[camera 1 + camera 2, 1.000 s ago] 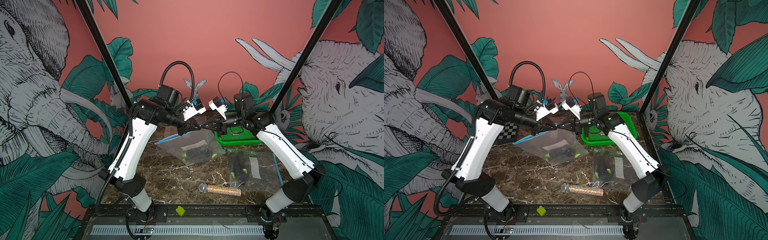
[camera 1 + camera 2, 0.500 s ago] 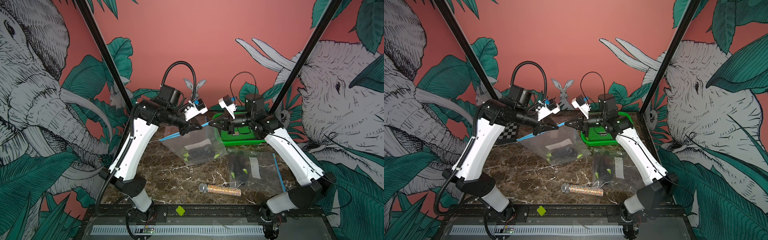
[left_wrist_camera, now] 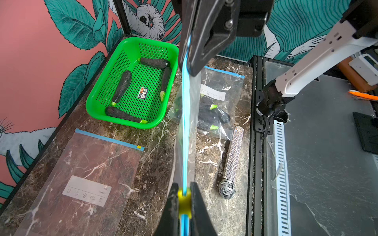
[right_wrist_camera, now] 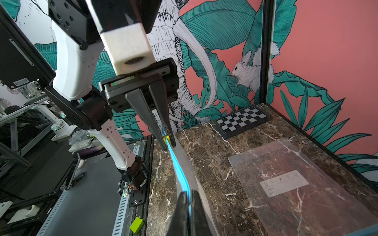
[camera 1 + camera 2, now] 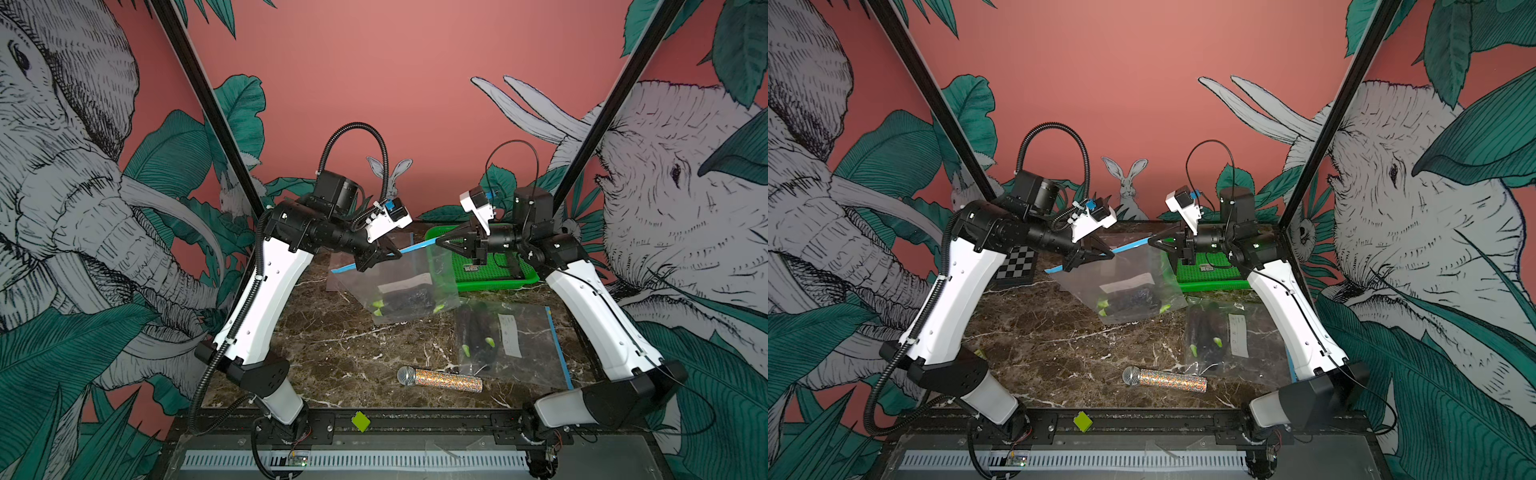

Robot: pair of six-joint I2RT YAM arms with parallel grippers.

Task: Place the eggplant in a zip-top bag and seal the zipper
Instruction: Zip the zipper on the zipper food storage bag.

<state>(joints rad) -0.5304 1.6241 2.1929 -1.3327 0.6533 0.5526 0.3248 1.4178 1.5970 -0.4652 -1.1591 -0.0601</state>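
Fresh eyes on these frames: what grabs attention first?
A clear bag with dark eggplants inside is held up over the table by its blue zipper, between the left gripper, shut on the yellow slider, and the right gripper, pinching the strip's far end. A glitter microphone lies near the front edge; a green basket sits at the back right.

Both top views look down from high at the front over the whole counter [image 5: 332, 353], nearly alike; the left wrist view sits close behind the left claw [image 3: 184, 196], the right wrist view behind the right claw [image 4: 189, 196]; both wrist views share the blue zipper [image 3: 185, 122] and the counter.
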